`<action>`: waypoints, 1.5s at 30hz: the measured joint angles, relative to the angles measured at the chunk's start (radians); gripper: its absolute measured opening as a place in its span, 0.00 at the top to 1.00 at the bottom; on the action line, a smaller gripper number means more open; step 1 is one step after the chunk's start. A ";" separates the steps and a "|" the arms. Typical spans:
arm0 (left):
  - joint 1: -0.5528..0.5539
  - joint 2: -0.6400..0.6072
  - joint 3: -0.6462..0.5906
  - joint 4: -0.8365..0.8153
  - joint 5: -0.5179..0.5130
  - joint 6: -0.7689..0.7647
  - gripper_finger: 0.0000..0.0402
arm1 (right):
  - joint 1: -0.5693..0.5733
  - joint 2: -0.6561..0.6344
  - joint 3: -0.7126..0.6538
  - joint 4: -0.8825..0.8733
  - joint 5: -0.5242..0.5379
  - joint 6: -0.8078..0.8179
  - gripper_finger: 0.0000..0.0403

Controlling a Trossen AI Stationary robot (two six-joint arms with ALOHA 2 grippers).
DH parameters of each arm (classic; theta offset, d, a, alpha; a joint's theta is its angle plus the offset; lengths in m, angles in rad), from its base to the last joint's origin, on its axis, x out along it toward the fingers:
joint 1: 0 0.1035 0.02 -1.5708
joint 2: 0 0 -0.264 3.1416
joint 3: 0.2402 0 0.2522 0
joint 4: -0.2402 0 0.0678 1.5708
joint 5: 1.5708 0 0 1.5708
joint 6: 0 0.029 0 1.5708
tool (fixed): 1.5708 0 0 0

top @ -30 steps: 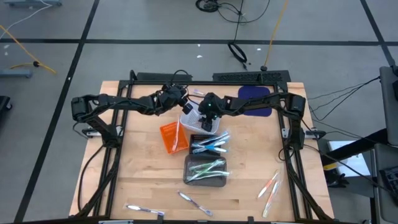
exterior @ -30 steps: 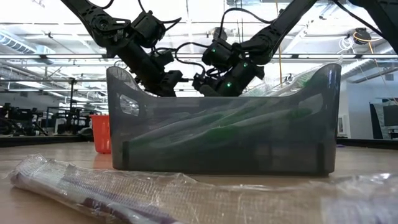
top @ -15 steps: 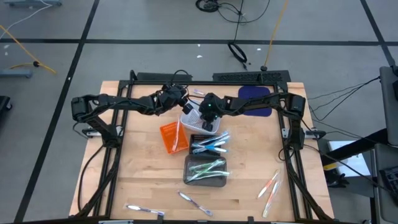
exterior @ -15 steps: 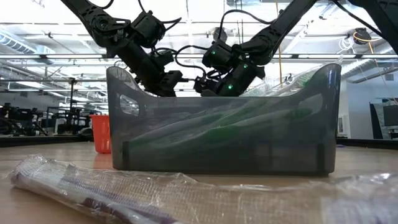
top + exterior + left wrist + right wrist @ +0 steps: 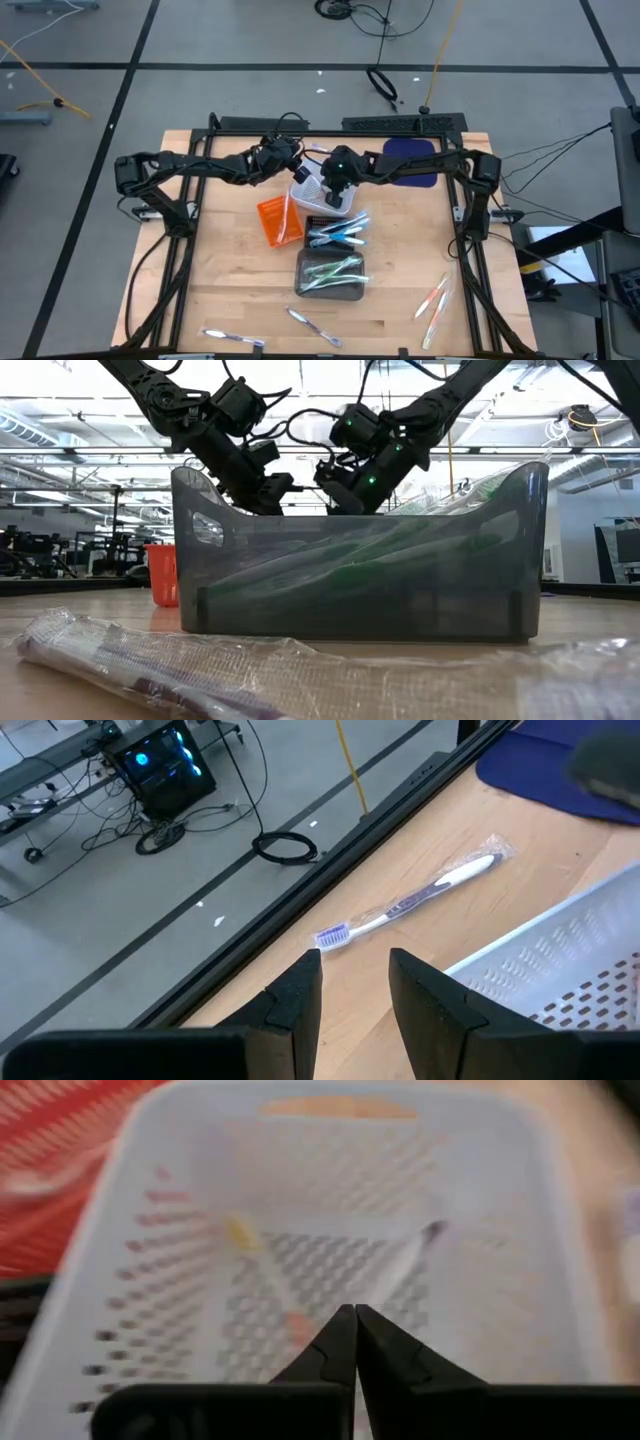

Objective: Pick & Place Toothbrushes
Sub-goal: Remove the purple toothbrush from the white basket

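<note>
My right gripper (image 5: 347,1328) hangs shut over the white perforated basket (image 5: 322,196), with nothing between its fingers. In the basket lies a pale toothbrush with orange and yellow accents (image 5: 268,1278). My left gripper (image 5: 352,982) stands open just left of the basket's far corner (image 5: 590,955). Beyond it a wrapped white and purple toothbrush (image 5: 412,903) lies flat on the table near the far edge. A dark tray (image 5: 338,234) holds blue toothbrushes. The grey tray (image 5: 330,276) holds green ones.
An orange basket (image 5: 279,220) stands left of the trays. A blue mat (image 5: 410,160) lies at the far right. Loose wrapped toothbrushes lie near the front edge (image 5: 232,339) (image 5: 312,327) and at the front right (image 5: 432,300). A metal frame rail (image 5: 330,890) runs along the far edge.
My right gripper has gone up from the white basket and a little toward the far edge. My left gripper has kept still.
</note>
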 joint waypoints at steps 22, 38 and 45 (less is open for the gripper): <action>0.000 0.000 0.000 -0.005 0.000 -0.006 0.70 | -0.002 0.085 0.006 0.057 -0.011 0.102 0.34; 0.005 0.000 0.000 -0.006 -0.001 0.013 0.70 | 0.017 0.042 -0.003 -0.029 0.044 0.057 0.51; 0.005 0.000 0.000 -0.004 -0.001 0.017 0.70 | 0.021 0.066 -0.001 -0.122 0.061 0.047 0.52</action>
